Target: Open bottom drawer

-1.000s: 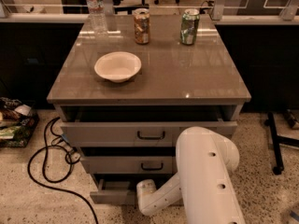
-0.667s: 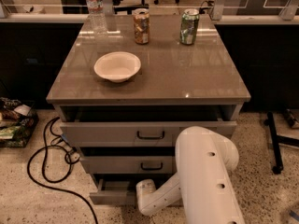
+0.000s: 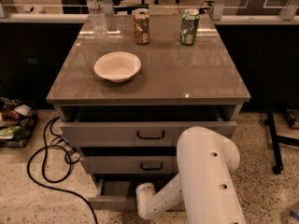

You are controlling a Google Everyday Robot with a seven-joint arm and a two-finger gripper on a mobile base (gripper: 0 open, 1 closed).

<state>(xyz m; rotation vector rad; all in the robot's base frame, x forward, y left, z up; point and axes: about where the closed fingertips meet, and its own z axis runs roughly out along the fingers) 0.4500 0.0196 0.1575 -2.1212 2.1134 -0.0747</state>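
The grey cabinet [image 3: 149, 83] has three drawers. The bottom drawer [image 3: 112, 196] is the lowest and narrowest. It stands pulled out, and its plain grey inside shows at the left. My white arm [image 3: 205, 171] reaches down in front of the cabinet's right side and hides the drawer's handle. My gripper [image 3: 144, 200] is at the arm's end, against the bottom drawer's front panel. The top drawer [image 3: 117, 133] and middle drawer [image 3: 126, 164] also stand slightly out, each with a black bar handle.
On the cabinet top stand a white bowl [image 3: 117, 66], a water bottle [image 3: 95, 6] and two cans [image 3: 141, 26] [image 3: 189, 26]. A black cable [image 3: 44, 164] loops on the floor at the left, next to clutter [image 3: 14, 125]. A black stand's leg [image 3: 274, 143] is at the right.
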